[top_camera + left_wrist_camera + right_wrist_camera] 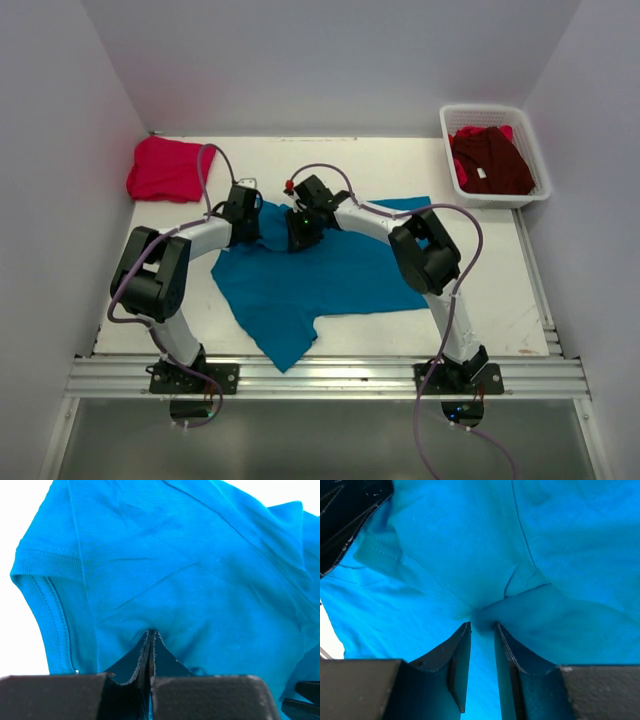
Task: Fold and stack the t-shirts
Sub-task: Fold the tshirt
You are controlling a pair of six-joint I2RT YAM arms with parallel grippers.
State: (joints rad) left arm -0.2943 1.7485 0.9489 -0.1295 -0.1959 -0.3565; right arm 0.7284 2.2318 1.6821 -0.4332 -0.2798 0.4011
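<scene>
Teal t-shirt spread mid table, wrinkled, one corner reaching toward near edge. Both grippers on its far-left edge, side by side, close together. Left gripper clenched on a thin fold of the teal cloth, jaws fully together; sleeve hem just left of the pinch in L wrist view. Right gripper has jaws slightly apart over the cloth, w/ nothing gripped betw them. Key relation: bulk of shirt lies toward the bases and to the R of both grippers, so the held edge is the far one. Likely next = lift that edge & carry it over the body toward near side. L arm nearer sleeve corner, R arm nearer shirt centre. Pink-red t-shirt folded at far-left corner, well apart. Maroon t-shirt in basket far right, not yet folded
</scene>
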